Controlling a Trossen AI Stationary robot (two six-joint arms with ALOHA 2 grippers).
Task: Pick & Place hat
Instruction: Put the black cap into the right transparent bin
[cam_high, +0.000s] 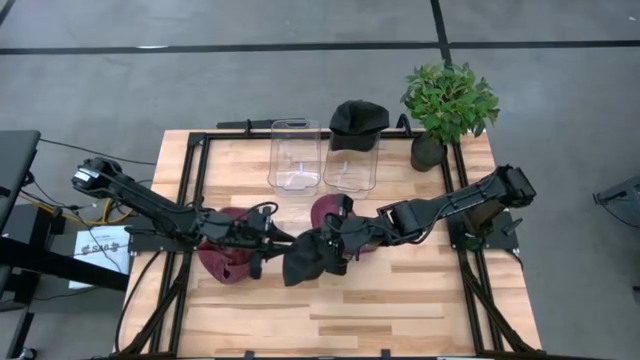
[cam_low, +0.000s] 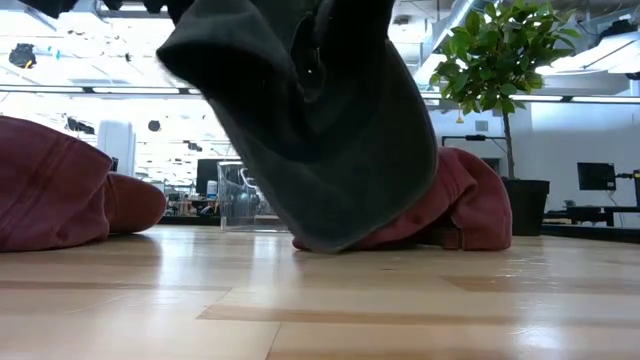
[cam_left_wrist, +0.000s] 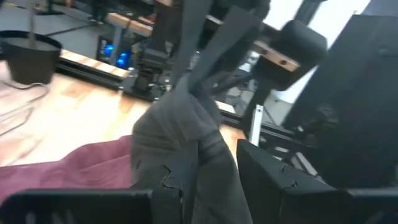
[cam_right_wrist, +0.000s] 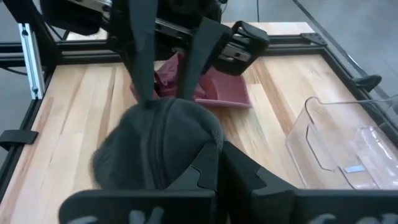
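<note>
- Dark gray hat (cam_high: 303, 258): held above the counter (cam_high: 400, 300), between both arms.
- Left gripper (cam_high: 280, 243) and right gripper (cam_high: 330, 243): only the right is clamped on the hat's fabric; the left is part open around it.
- Maroon hats (cam_high: 222, 258): lying beneath.

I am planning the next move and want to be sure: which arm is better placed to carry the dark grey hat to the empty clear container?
Probably the left. Only the right gripper pinches the dark grey hat, but the left arm reaches from the side nearer the empty clear container.
</note>
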